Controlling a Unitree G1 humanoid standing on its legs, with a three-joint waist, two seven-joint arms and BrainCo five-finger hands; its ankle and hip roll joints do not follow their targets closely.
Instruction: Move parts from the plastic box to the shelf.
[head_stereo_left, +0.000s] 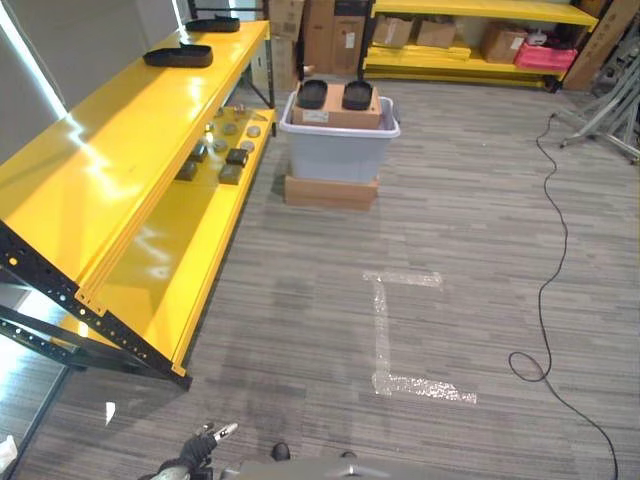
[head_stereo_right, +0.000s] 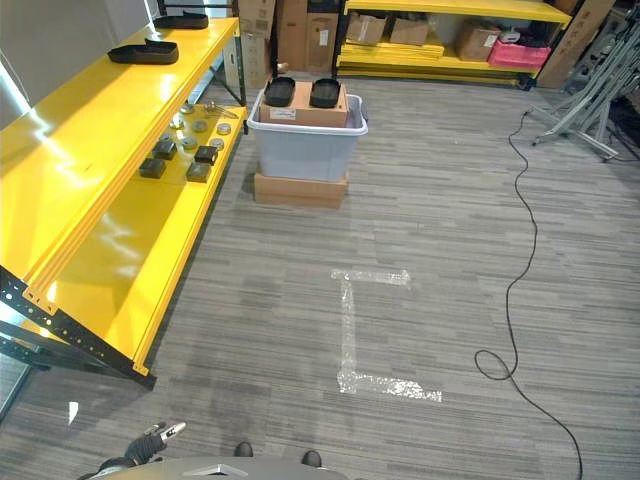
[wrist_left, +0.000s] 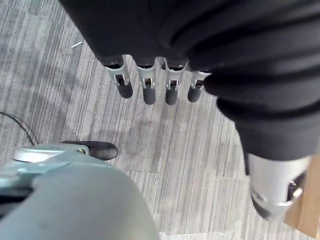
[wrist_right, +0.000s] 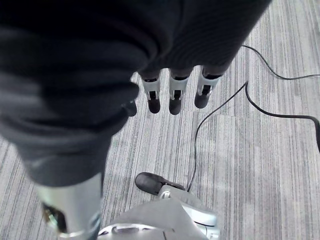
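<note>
Left hand (wrist_left: 150, 82) hangs low over the carpet, fingers straight and relaxed, holding nothing; in the head view it sits at 7 o'clock. Right hand (wrist_right: 172, 92) likewise hangs fingers-down, relaxed and empty. Plastic box (head_stereo_left: 338, 145) at 12 o'clock on a flat carton (head_stereo_left: 331, 191), well apart from both hands, carrying two black parts (head_stereo_left: 334, 95). Shelf (head_stereo_left: 110, 150) at 10 o'clock: two black trays (head_stereo_left: 179, 56) on top, several small parts (head_stereo_left: 225, 155) on the lower level.

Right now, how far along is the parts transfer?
Done: several small parts lie on the yellow shelf's lower level. In hand: nothing; left robot hand and right robot hand hang open over carpet. Left: two black parts still atop the plastic box.
</note>
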